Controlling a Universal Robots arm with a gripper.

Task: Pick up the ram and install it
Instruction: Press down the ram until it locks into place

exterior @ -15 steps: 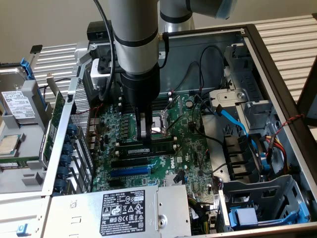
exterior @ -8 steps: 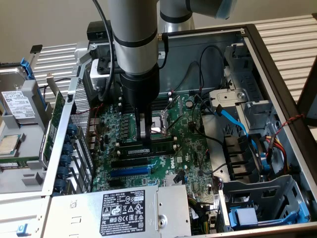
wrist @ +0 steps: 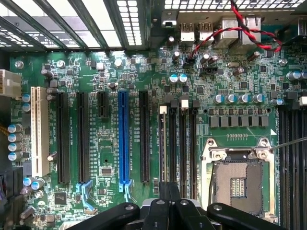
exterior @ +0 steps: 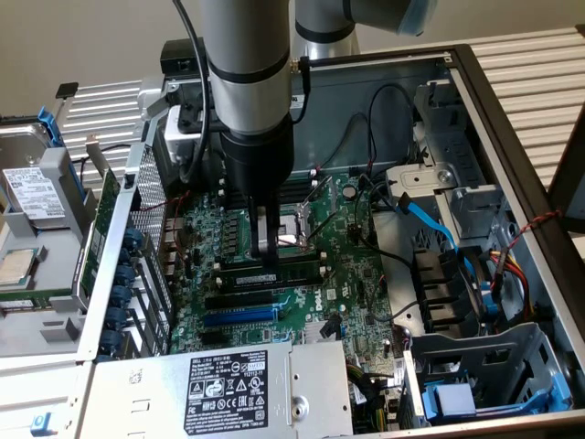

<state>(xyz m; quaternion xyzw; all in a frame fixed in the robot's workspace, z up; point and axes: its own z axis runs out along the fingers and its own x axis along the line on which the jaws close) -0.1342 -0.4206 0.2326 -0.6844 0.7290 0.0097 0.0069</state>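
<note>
hand (exterior: 268,249) pressed together, fingertips down on ram (exterior: 274,272) | ram lay along its memory slot beside CPU socket (wrist: 238,179) | likely pushing it home to seat

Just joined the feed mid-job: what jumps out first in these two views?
The arm plunges into the open PC case, its gripper shut and down at the ram, a green stick lying along the memory slots beside the CPU socket. In the wrist view, the blue expansion slot stands out among black slots, with red-black twisted wires above.
</note>
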